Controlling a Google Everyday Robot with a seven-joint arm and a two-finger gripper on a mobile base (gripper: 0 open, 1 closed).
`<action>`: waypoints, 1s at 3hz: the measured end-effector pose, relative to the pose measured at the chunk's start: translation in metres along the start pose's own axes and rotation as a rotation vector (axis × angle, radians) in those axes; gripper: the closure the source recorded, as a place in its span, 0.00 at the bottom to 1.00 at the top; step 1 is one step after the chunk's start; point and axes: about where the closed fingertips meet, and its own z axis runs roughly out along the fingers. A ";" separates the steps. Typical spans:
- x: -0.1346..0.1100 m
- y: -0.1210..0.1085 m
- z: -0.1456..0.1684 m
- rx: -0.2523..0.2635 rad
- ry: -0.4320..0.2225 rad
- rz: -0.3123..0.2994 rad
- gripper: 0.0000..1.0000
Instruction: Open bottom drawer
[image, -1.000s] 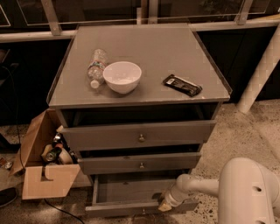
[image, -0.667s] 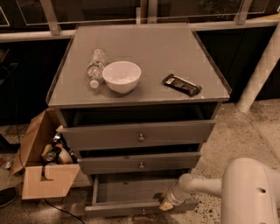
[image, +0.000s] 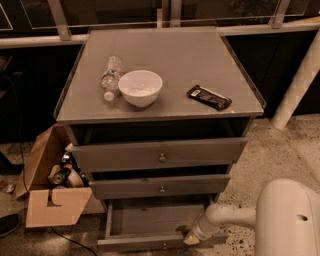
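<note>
The bottom drawer (image: 150, 220) of the grey cabinet is pulled out, its plain grey tray showing, its front (image: 135, 243) at the lower edge of the camera view. My gripper (image: 191, 240) is on the end of the white arm, low at the drawer's front right part, touching or just above the front edge. The drawer's knob (image: 164, 245) is barely visible just left of the gripper.
The top drawer (image: 160, 156) and the middle drawer (image: 161, 187) stand slightly out. On the cabinet top are a plastic bottle (image: 111, 76), a white bowl (image: 140, 87) and a dark snack packet (image: 209, 97). A cardboard box (image: 47, 192) with items stands left on the floor. My white arm housing (image: 287, 220) fills the lower right.
The gripper and arm have barely shifted at the drawer's front right; the drawer stays pulled out.
</note>
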 end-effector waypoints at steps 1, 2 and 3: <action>0.001 0.003 0.003 -0.005 0.012 -0.002 1.00; 0.002 0.006 0.003 -0.015 0.021 0.000 1.00; 0.014 0.019 0.003 -0.040 0.060 0.013 1.00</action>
